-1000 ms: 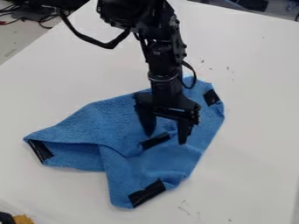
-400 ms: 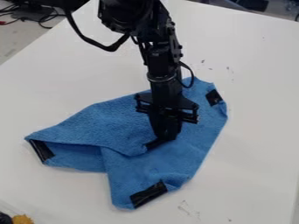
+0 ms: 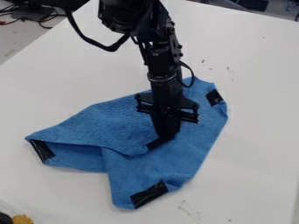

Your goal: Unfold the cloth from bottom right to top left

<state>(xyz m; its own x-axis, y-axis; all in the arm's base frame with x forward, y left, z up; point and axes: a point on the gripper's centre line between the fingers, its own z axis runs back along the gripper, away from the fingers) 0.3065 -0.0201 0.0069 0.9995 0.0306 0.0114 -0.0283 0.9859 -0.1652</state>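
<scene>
Camera view: a pinch for unfolding

Nearest, a black-taped end point(image 3: 149, 194) of the blue cloth point(image 3: 119, 124) lies on the worktop point(image 3: 251, 87); beyond, the pincer point(image 3: 168, 135), drawn together, appears to grip the folded-in taped corner point(image 3: 155, 143), likely to draw that layer open.

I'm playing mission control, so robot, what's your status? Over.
Gripper shut on cloth's taped corner. Cloth partly folded. Arm over cloth, maybe in the way.

Hangs down from the top with a black arm point(image 3: 163, 59), chunky up high and thinner lower down, tipped just a little. Points the gripper point(image 3: 167, 137) almost straight down near the middle, with the fingers point(image 3: 166, 124) squeezed together.
</scene>
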